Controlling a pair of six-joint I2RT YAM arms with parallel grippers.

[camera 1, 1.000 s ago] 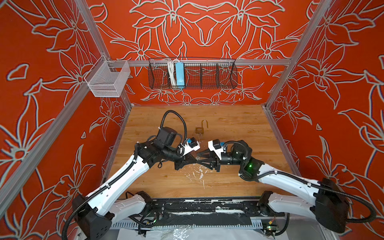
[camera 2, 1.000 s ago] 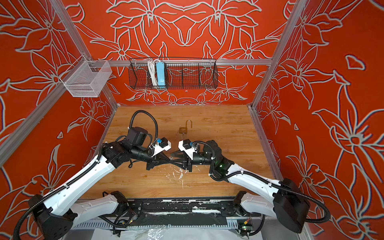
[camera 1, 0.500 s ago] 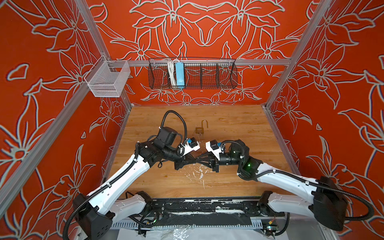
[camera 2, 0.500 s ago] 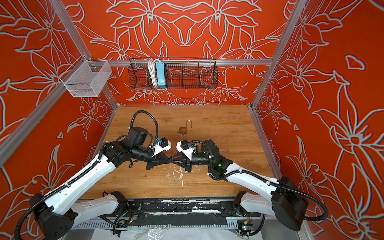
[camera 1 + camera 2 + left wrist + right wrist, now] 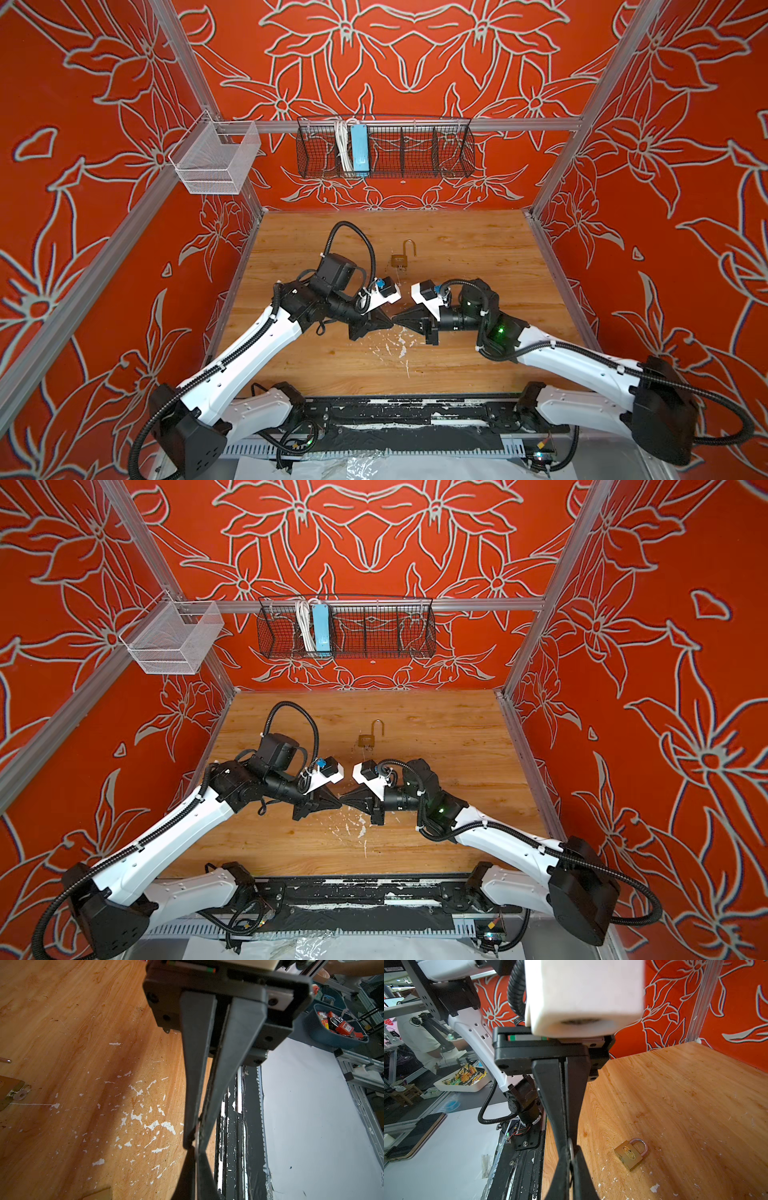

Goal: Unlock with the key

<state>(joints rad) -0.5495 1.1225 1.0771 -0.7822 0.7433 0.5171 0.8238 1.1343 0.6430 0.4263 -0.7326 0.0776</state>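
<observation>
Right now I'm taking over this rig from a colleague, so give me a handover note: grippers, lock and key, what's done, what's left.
Left gripper: shut, holding a thin key.
Right gripper: shut on the same key; its tip meets the left's over the table.
Padlock: lying flat mid-table, beyond both grippers, touched by neither; another key sits in its keyhole.
Done: shackle looks swung open in both top views, so apparently unlocked.
Left: probably finishing the key handover, then unlocking the other, closed padlock; check the shackle first.
</observation>
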